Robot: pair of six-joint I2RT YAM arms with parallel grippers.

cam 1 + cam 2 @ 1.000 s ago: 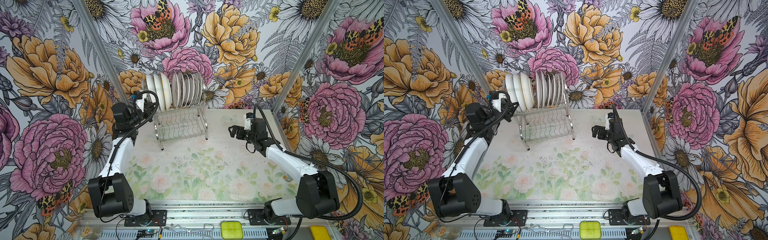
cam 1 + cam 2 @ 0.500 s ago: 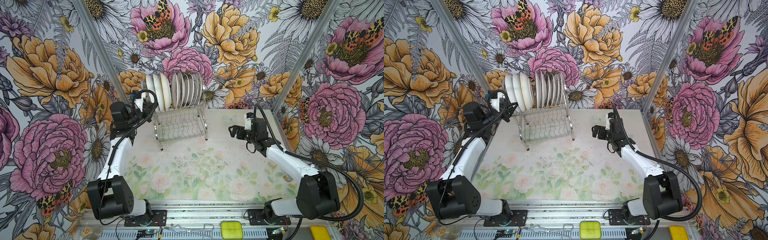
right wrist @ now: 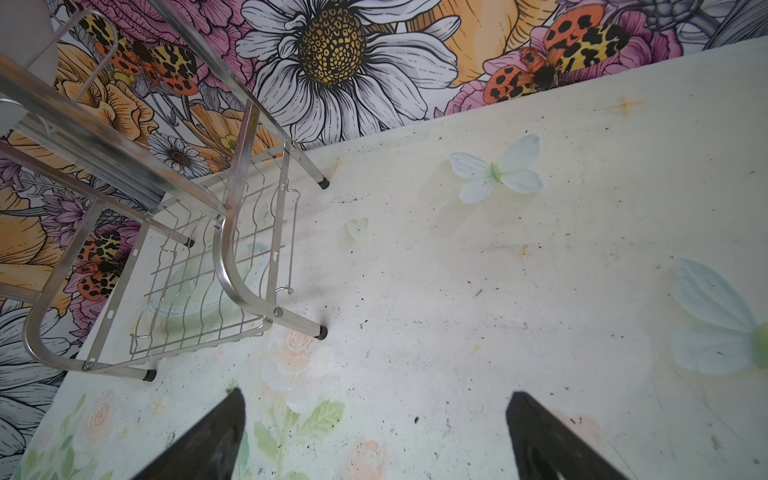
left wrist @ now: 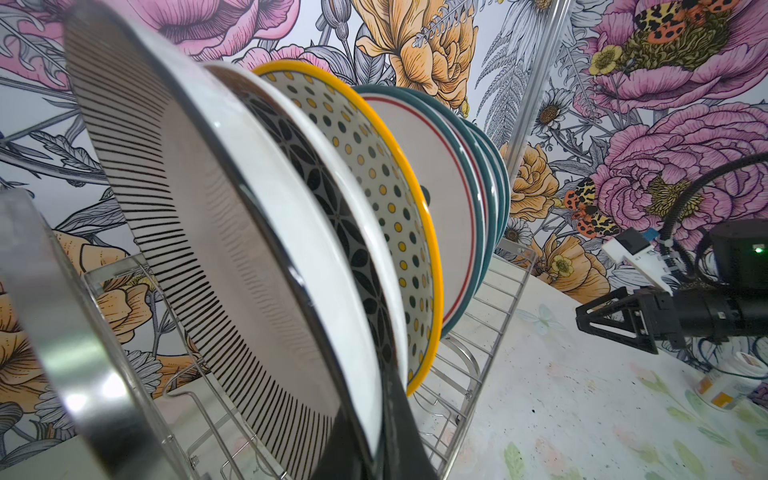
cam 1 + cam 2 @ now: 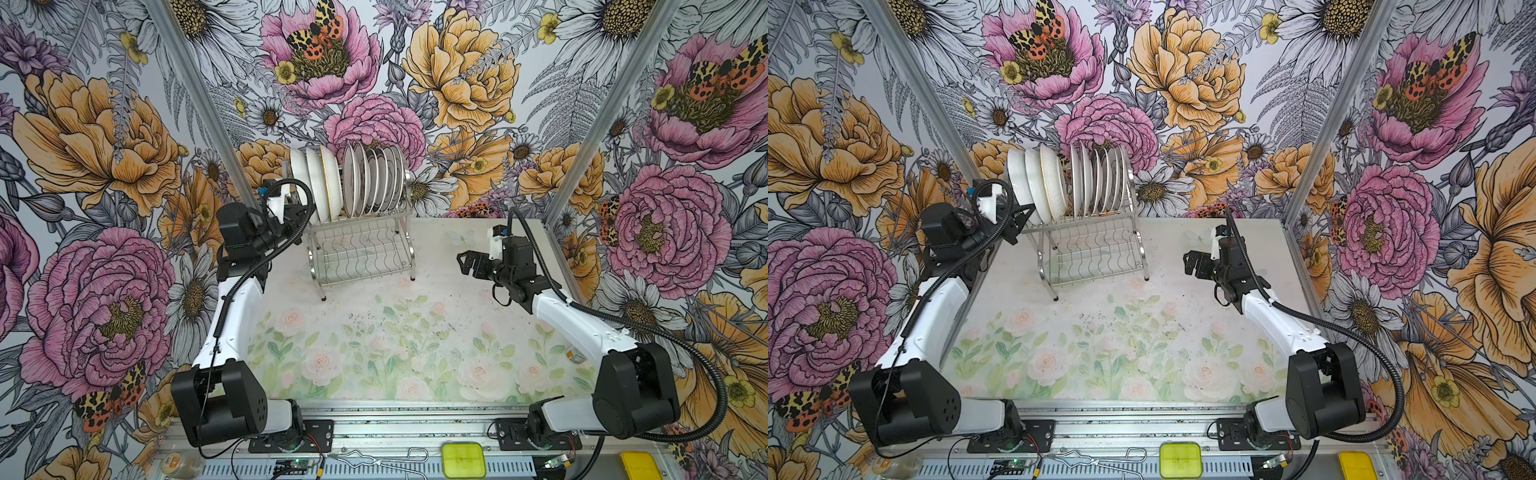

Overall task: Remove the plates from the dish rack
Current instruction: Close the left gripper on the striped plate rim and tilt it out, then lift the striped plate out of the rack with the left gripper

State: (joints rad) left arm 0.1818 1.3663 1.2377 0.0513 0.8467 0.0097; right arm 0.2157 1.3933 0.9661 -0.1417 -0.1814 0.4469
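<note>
Several plates (image 5: 365, 183) stand on edge in the dish rack's (image 5: 405, 245) upper tier at the back of the table, seen in both top views. My left gripper (image 4: 370, 428) is shut on the lower rim of the black-striped plate (image 4: 208, 208), the leftmost one (image 5: 297, 166). Behind it stand a leaf-patterned plate, a yellow-edged dotted plate (image 4: 374, 174) and teal-and-red banded plates (image 4: 453, 199). The left gripper (image 5: 1017, 216) sits at the rack's left end. My right gripper (image 5: 465, 264) hovers open over the table to the rack's right, fingers (image 3: 216, 432) wide apart and empty.
The rack's lower tier (image 3: 199, 291) holds no plates. Floral walls and metal posts (image 5: 582, 137) close in the table on three sides. A small white container (image 5: 575, 355) lies by the right arm. A yellow-green box (image 5: 463, 459) sits on the front rail.
My left wrist has edged slightly up and toward the left wall at the rack's end. The plates and the right arm look unchanged.
</note>
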